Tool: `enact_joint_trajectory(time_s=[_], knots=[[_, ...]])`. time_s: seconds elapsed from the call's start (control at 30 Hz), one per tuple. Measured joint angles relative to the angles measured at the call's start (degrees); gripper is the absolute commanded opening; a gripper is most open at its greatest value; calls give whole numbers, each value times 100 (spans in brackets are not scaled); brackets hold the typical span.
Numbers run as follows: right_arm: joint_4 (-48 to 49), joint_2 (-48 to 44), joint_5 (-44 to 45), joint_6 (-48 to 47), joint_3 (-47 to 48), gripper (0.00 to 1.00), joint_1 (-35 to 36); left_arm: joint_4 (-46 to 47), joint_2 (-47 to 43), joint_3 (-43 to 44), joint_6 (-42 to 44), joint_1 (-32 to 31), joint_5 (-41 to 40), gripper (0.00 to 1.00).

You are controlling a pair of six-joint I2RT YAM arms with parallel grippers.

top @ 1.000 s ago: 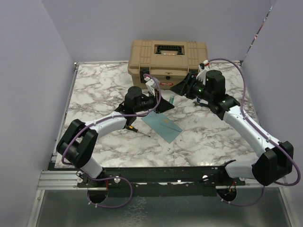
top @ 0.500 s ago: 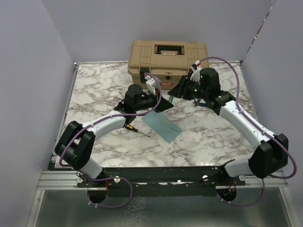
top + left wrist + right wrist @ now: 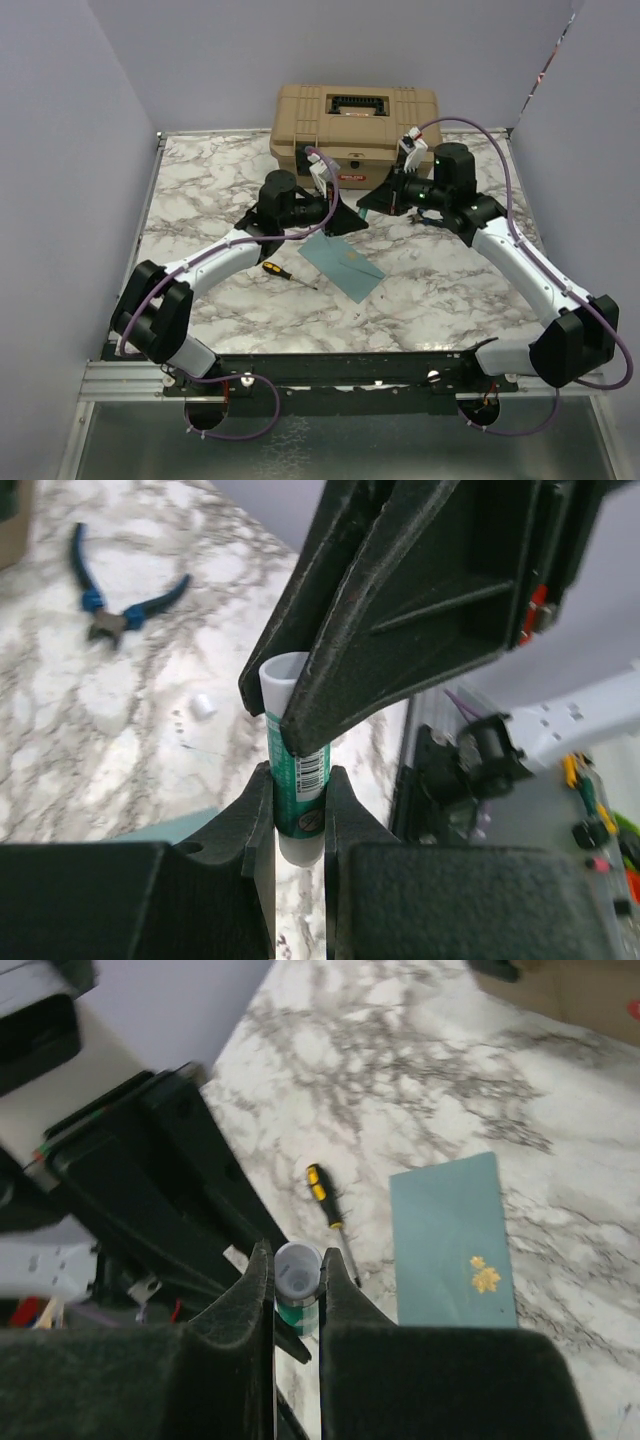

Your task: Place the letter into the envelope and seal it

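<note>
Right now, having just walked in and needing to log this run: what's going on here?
Both arms meet above the table on one small green-and-white glue stick. The left gripper clasps one end and the right gripper the other, perhaps to pull off a cap or pass it across. The teal envelope lies flat on the marble table below them, untouched. No separate letter is visible. A screwdriver lies beside the envelope, and a tan toolbox sits at the back.
</note>
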Motion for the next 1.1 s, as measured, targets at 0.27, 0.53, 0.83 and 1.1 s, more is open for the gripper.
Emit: enact_joint_trajectory(time_s=[0.27, 0.53, 0.83, 1.1], knots=[[433, -302, -3058, -1749, 20, 0, -184, -98, -678, -35, 391, 35, 1488, 0], [101, -142, -3195, -2002, 448, 74, -98, -153, -968, -44, 728, -4, 1519, 0], [-13, -162, 772, 85, 479, 75, 243, -334, -927, -48, 614, -105, -595, 0], [9, -166, 1250, 535, 479, 33, 339, -330, -754, -48, 258, -111, -1340, 0]])
